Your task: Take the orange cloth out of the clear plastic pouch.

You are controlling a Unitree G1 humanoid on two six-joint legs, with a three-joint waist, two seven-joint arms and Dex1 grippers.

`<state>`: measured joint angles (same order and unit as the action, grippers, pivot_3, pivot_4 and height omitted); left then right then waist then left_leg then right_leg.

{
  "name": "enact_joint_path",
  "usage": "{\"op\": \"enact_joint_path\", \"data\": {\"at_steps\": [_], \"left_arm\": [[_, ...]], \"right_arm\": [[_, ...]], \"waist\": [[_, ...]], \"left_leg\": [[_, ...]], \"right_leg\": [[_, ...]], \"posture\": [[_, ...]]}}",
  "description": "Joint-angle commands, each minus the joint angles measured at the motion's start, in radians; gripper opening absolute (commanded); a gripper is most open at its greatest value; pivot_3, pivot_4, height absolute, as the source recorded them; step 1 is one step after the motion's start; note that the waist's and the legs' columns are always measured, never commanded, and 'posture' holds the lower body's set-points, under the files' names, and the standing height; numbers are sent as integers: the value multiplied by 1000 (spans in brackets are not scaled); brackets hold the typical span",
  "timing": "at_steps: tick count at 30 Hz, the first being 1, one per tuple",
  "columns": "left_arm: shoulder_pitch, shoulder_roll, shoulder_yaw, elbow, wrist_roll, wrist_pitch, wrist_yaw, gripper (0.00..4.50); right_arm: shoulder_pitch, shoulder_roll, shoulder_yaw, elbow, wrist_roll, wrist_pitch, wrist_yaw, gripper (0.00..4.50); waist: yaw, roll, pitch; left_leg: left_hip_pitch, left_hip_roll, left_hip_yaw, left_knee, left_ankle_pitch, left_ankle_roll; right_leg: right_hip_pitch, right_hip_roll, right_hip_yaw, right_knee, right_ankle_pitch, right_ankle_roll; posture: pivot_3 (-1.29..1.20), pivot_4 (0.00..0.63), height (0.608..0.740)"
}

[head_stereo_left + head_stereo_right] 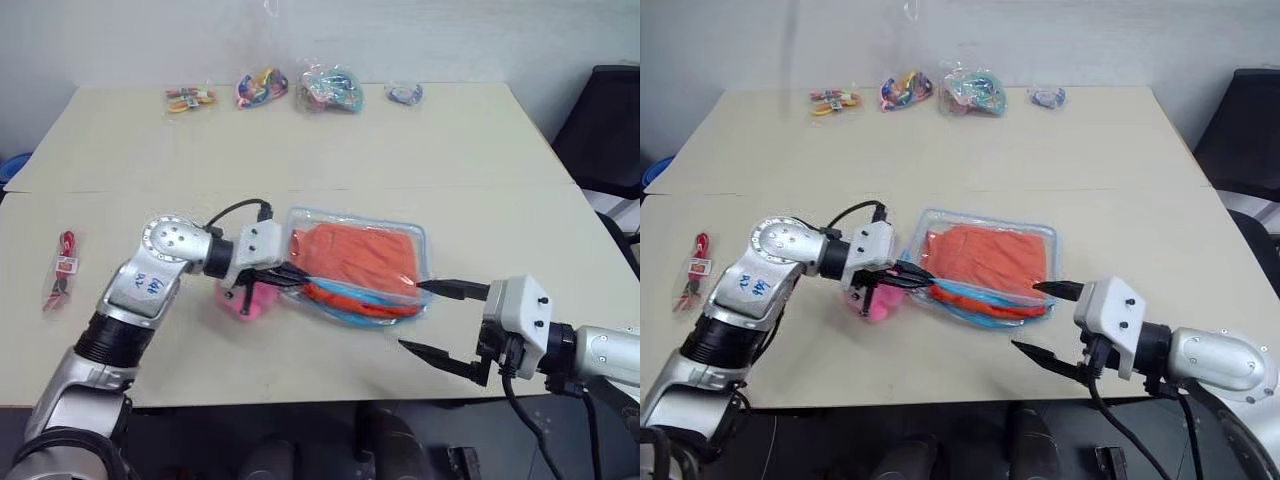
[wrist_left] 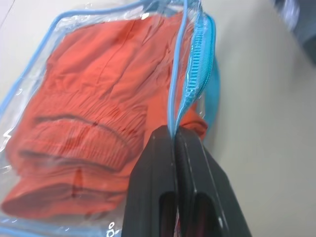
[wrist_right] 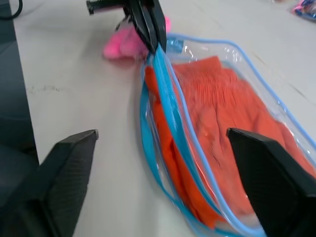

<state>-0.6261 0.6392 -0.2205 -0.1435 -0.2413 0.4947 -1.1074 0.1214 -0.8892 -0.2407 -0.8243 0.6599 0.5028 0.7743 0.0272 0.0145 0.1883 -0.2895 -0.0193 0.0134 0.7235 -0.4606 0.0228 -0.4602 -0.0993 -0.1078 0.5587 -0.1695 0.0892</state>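
Nearest to the robot, the right gripper hovers just above the front edge of the bench, with its two black fingers spread wide apart and nothing between them. It points toward the open side of the clear plastic pouch, close to it but not touching.

A little farther in, the pouch lies flat in the middle of the bench. The orange cloth is inside it, folded, and it fills most of the pouch. Along the near edge the blue zipper trim is parted, and a strip of the cloth shows in that opening, but the cloth is not pulled out.

The left gripper is at the left end of the pouch. Its fingers are pressed together on the light blue trim at the zipper edge, so it holds the pouch by this corner. Just beside it, a pink plush toy lies on the bench.

At the far side, small bags of colourful items lie in a row, well apart from the work.

In my judgement the task is in its early part: the pouch is open and is held, but gripping the cloth and drawing it out is not yet done.
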Motion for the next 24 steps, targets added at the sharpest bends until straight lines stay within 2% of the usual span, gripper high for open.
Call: {"op": "enact_joint_path", "data": {"at_steps": [1, 3, 7, 8, 11, 12, 18, 24], "left_arm": [[42, -57, 3, -162, -31, 177, 135, 0], [59, -65, -6, -204, -26, 200, 155, 0], [57, -93, 0, -232, -36, 243, 204, 0], [53, -92, -2, -229, -35, 243, 207, 0], [41, -87, -3, -214, -35, 236, 206, 0], [38, -86, -2, -211, -36, 236, 207, 0], [25, -82, 4, -200, -39, 227, 209, 0], [19, -85, 3, -197, -41, 221, 214, 0]], "right_arm": [[-23, 29, 56, -39, -28, -9, -36, 2848], [-37, 36, 93, -28, -71, -13, -54, 2167], [-74, 40, 213, 39, -267, -52, -110, 695], [-87, 44, 238, 63, -305, -64, -118, 463], [-143, 65, 313, 160, -439, -111, -158, 463], [-155, 70, 327, 181, -469, -124, -165, 632], [-200, 100, 391, 252, -597, -156, -181, 2307], [-201, 125, 403, 265, -641, -165, -170, 2307]], "waist": [[-1, 0, 0], [-2, 0, 0], [0, 0, 0], [-1, 0, 0], [-2, 0, 0], [-3, 0, 0], [-3, 0, 0], [-3, 0, 0]], "left_leg": [[0, 0, 0, 0, 0, 0], [1, 0, 0, 0, 0, 0], [1, 0, -1, 0, 0, 0], [1, 0, -1, 0, 0, 0], [2, -1, -1, 0, 0, 0], [2, -1, -1, 0, 0, 0], [5, -1, 0, 0, 0, 0], [5, -1, 0, 0, 0, 0]], "right_leg": [[0, 0, 0, 0, 0, 0], [0, 0, 1, 0, 0, 0], [0, 0, 3, 1, 0, 0], [0, 0, 3, 1, 0, 0], [0, 0, 3, 1, 0, 0], [-1, 0, 3, 1, 0, 0], [-1, 0, 2, 0, 0, 0], [-1, 0, 2, 0, 0, 0]], "posture": [[0, 150, 740], [0, 150, 740], [0, 150, 740], [0, 150, 740], [0, 150, 740], [0, 150, 740], [0, 150, 740], [0, 150, 740]]}}
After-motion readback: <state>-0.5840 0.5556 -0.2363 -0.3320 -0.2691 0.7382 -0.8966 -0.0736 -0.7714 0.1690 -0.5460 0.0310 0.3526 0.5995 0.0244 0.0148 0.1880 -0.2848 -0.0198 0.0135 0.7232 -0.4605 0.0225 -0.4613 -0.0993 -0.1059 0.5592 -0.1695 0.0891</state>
